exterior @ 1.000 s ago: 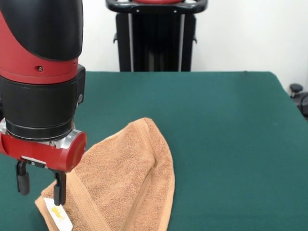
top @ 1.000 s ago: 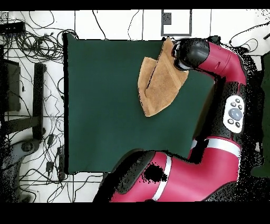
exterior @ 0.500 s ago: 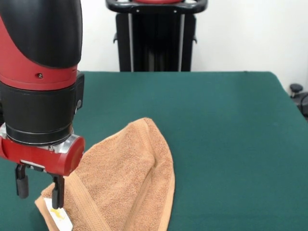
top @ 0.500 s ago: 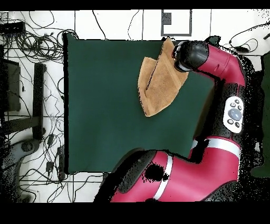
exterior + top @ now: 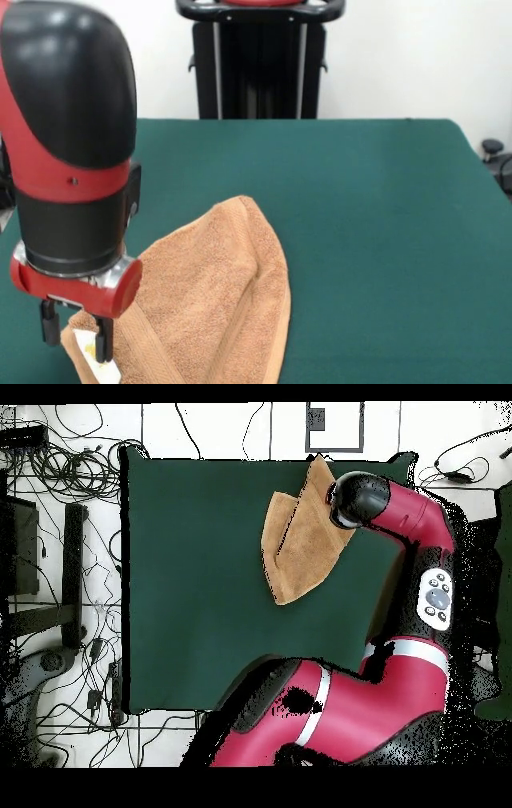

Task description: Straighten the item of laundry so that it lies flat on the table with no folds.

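Note:
The item of laundry (image 5: 212,296) is a light-brown towel folded into a tapered heap on the green table (image 5: 376,224). Its white tag (image 5: 106,370) with yellow print sits at the near left corner. My gripper (image 5: 76,338) is low over that corner. Its two black fingers (image 5: 51,330) stand apart, one on each side of the towel's corner, so it is open. In the overhead view the towel (image 5: 298,539) lies near the table's (image 5: 200,584) top right edge, and the arm's wrist (image 5: 357,499) hides the gripper.
A black stand (image 5: 258,60) rises behind the table's far edge. Cables and a black frame (image 5: 60,564) lie on the floor left of the table in the overhead view. The arm's red links (image 5: 400,674) cover the table's lower right part.
The gripper has come down and shifted slightly right in the front view, so its fingers now reach the towel's tagged corner. The towel has not moved.

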